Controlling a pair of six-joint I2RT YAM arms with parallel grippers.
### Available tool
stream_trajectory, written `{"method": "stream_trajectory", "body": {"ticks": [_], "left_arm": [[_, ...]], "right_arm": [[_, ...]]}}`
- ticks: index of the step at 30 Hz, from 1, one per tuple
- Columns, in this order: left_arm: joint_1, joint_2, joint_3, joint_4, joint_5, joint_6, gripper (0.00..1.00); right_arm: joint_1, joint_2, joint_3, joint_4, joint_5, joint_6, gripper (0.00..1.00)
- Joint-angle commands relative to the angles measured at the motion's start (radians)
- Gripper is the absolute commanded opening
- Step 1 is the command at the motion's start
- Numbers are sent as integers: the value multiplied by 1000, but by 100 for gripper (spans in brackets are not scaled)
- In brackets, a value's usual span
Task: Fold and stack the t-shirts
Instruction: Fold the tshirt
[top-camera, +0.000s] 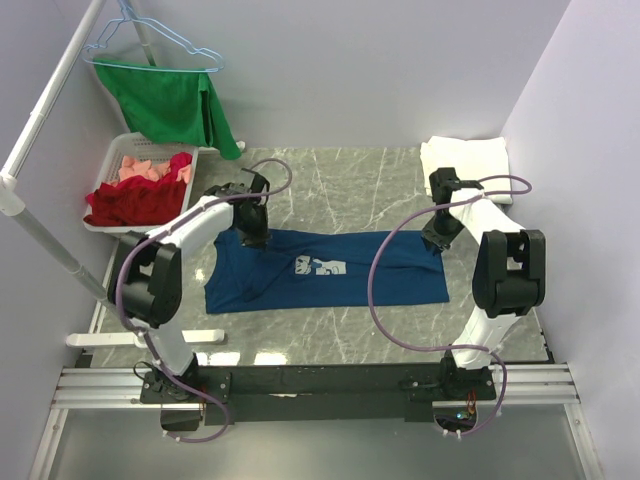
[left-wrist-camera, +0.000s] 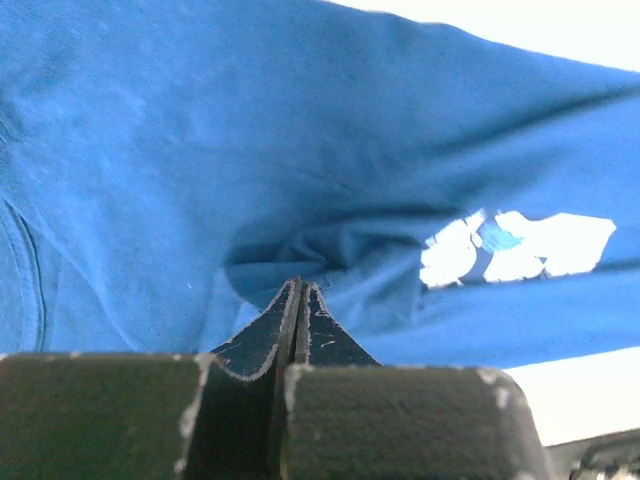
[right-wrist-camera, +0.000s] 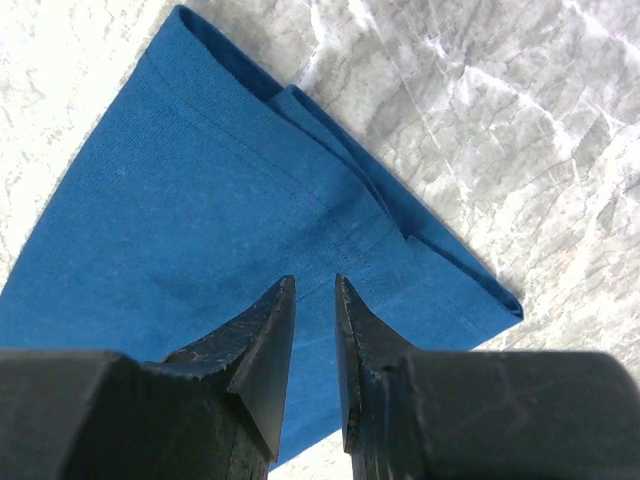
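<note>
Between both grippers the navy shirt (top-camera: 385, 275) lay flat. Left gripper (left-wrist-camera: 300, 292) was pressed together, above its cloth; right gripper (right-wrist-camera: 315, 292) was slightly parted over its corner. Judged soft, limp: grip edges.

Overhead wide; wrists close on t-shirt (top-camera: 380, 280)

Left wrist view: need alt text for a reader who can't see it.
The left pincer is shut above a puckered fold of the navy shirt, which fills nearly the whole frame. The shirt's white print shows to the right of the pincer.
</note>
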Motion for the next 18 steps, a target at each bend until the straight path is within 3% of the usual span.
{"method": "stream_trajectory", "body": {"ticks": [1,18], "left_arm": [[-24,-81,-16,-31,48,49,1],[-136,-213,-122,-96,120,68,1]], "right_arm": [[15,12,21,5,15,23,30],[41,10,-6,12,18,35,29]]}}
